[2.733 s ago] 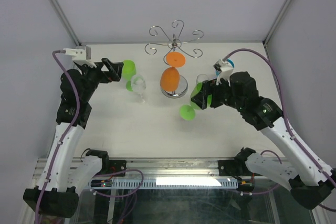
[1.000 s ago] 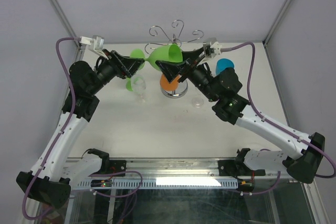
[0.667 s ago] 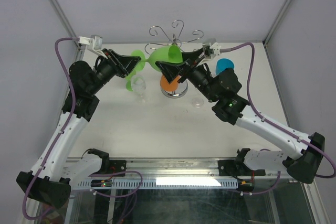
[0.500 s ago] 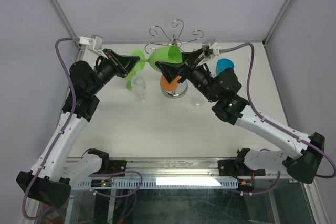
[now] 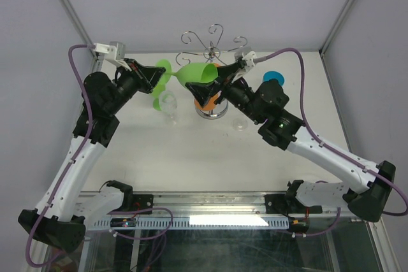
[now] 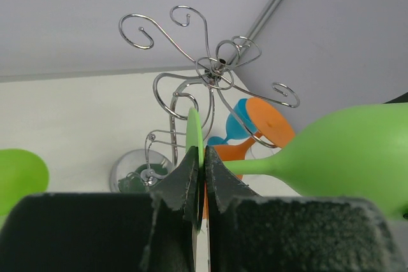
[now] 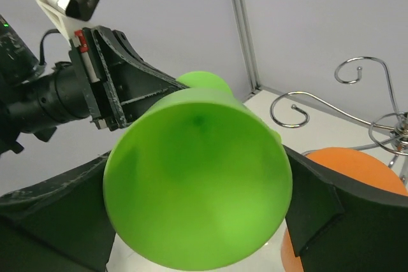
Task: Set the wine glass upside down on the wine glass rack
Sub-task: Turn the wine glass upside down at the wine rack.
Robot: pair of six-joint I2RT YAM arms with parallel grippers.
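Observation:
A green wine glass (image 5: 194,73) is held sideways in the air in front of the chrome wine glass rack (image 5: 212,46). My left gripper (image 6: 203,157) is shut on the thin edge of its round foot (image 6: 194,132). The stem and bowl (image 6: 350,151) stretch away to the right. My right gripper (image 7: 197,164) is open, one finger on each side of the bowl (image 7: 197,176), whose mouth faces that wrist camera. From the top view both grippers (image 5: 159,76) (image 5: 207,79) meet at the glass just below the rack's scroll arms (image 6: 213,74).
An orange glass (image 6: 271,119) hangs upside down on the rack. On the table stand another green glass (image 6: 19,173), a clear glass (image 5: 168,101), a blue glass (image 5: 274,78) and a small clear glass (image 5: 240,123). Frame posts rise at both back corners.
My left gripper closed on the glass's foot. My right gripper's jaws widened around the bowl, and the glass shifted slightly down and left.

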